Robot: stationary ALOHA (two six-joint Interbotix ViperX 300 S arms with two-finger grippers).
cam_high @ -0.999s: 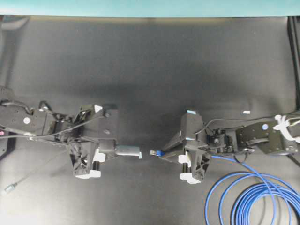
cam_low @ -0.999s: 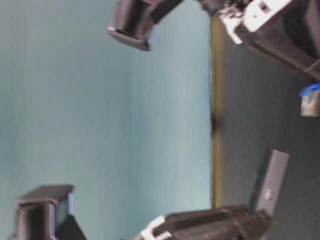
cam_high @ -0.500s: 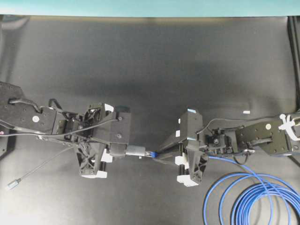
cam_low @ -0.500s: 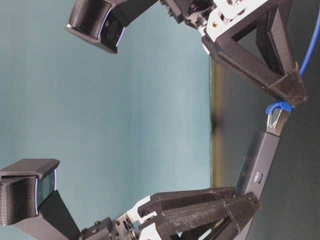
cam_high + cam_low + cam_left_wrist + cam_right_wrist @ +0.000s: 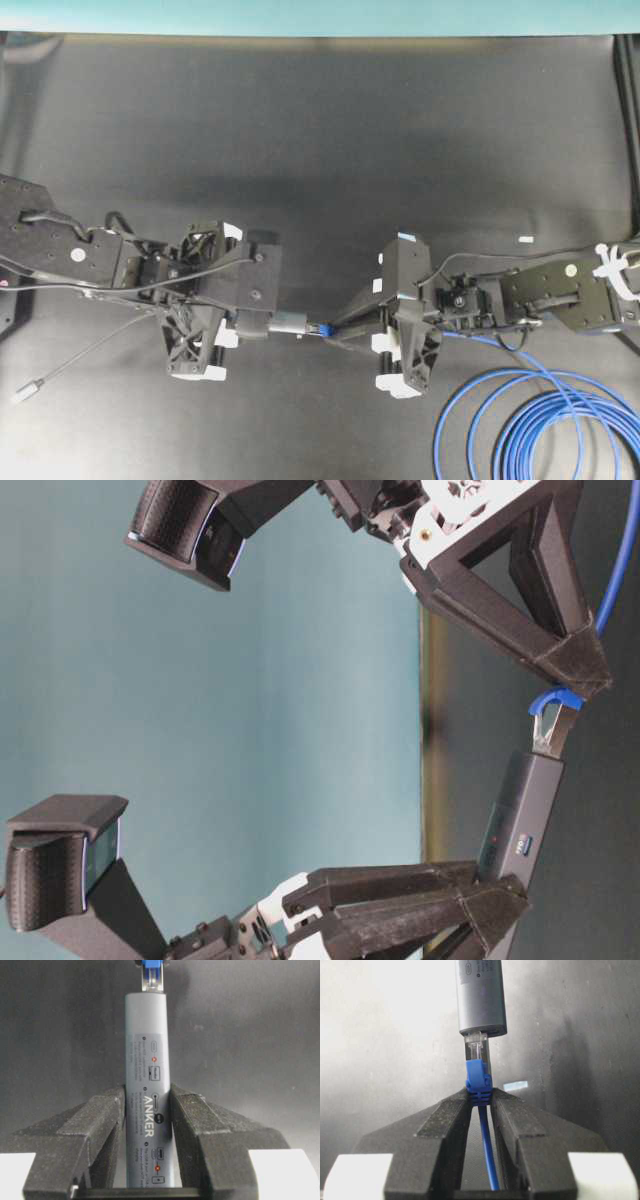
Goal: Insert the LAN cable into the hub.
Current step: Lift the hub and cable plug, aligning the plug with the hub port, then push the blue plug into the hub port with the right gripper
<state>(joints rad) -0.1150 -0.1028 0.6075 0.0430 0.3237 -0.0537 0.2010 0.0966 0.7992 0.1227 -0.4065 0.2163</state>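
Note:
My left gripper [image 5: 262,325] is shut on the hub [image 5: 288,322], a slim grey bar held level above the mat and pointing right. In the left wrist view the fingers [image 5: 100,1125] clamp the hub [image 5: 148,1060] by its rear half. My right gripper [image 5: 345,330] is shut on the blue boot of the LAN cable [image 5: 322,328]. Its clear plug [image 5: 477,1052] meets the hub's end [image 5: 481,1015], with the tip in the port mouth and most of the clear body outside. Seen from table level, the plug [image 5: 552,725] lines up with the hub [image 5: 525,815]. The cable's coils [image 5: 540,425] lie at the lower right.
The hub's thin grey lead runs down-left to a small silver plug [image 5: 28,388] on the black mat. A small white scrap [image 5: 524,240] lies at the right. The teal wall [image 5: 320,15] borders the far edge.
A second ago a gap separated hub and plug. The left arm has carried the hub to the right and the right gripper has edged left, so the plug now touches the hub's end.

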